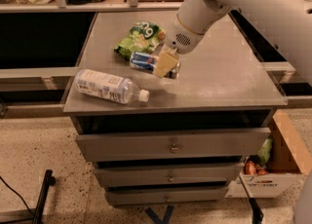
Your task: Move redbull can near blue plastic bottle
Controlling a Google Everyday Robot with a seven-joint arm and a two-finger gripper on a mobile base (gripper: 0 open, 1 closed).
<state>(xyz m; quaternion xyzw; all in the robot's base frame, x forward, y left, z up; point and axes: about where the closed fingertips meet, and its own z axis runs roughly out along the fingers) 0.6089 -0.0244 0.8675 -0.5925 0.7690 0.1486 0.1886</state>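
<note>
White arm [253,4] slants down-left, tool [166,66] releasing redbull can [143,60].

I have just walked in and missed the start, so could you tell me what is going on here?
The robot's arm is opening its gripper on the redbull can, releasing it sideways low over the cabinet top. The blue plastic bottle lies on its side near the front-left corner, close to the can. A green snack bag lies behind.
</note>
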